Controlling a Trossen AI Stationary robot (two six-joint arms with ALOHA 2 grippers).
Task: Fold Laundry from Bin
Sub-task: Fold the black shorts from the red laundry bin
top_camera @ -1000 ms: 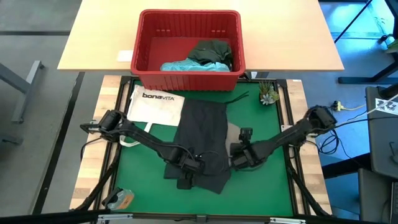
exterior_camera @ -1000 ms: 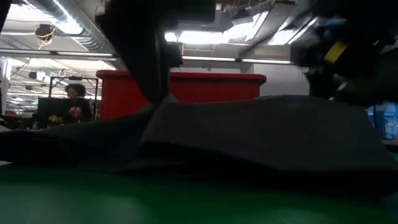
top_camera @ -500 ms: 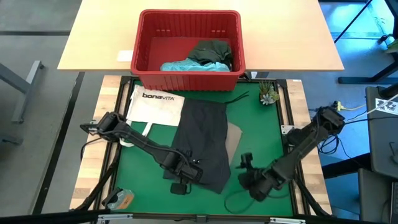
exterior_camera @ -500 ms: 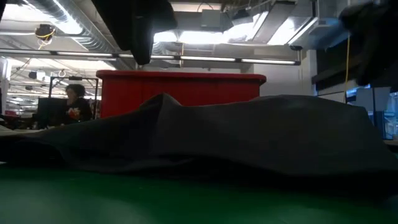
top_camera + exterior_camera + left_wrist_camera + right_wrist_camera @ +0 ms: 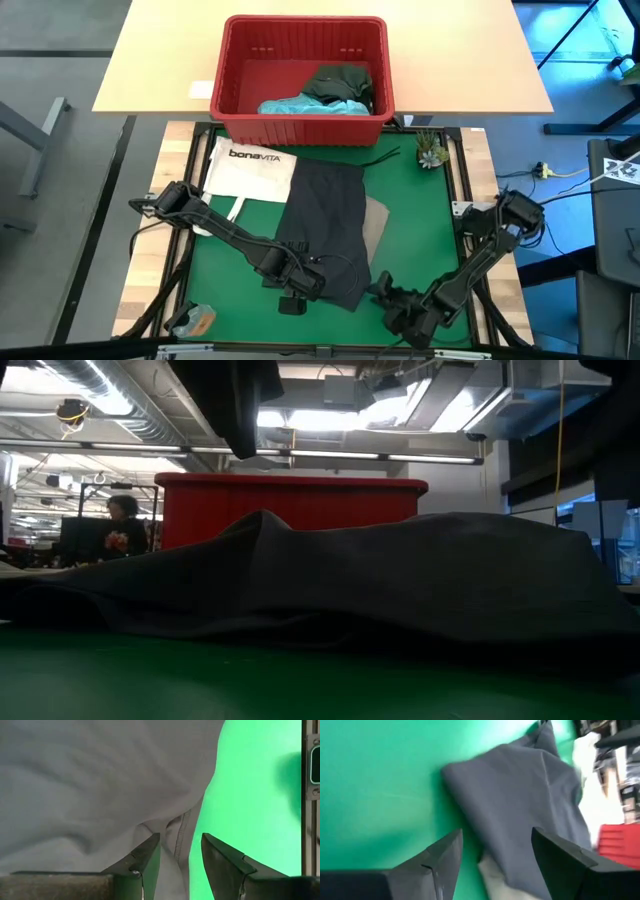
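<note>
A dark grey garment (image 5: 325, 230) lies lengthwise on the green mat (image 5: 430, 220); in the low view it forms a low mound (image 5: 350, 580). A khaki piece (image 5: 376, 222) shows from under its right side. The red bin (image 5: 305, 75) stands behind the mat with a turquoise (image 5: 300, 103) and a dark green garment (image 5: 340, 82) in it. My left gripper (image 5: 297, 287) hangs open over the grey garment's near left hem (image 5: 180, 837). My right gripper (image 5: 382, 290) stands open low over the mat, pointing at the garment's near right corner (image 5: 455, 772).
A white tote bag (image 5: 250, 168) lies at the mat's far left, partly under the grey garment. A small plant (image 5: 432, 152) stands at the far right corner, and a tape roll (image 5: 190, 320) at the near left. A person (image 5: 120, 525) sits in the room behind.
My right gripper has swung from the garment's right side toward the table's near edge, turning as it went, and now points back at the garment. My left gripper has risen clear of the grey garment's near end, which has settled into a lower mound.
</note>
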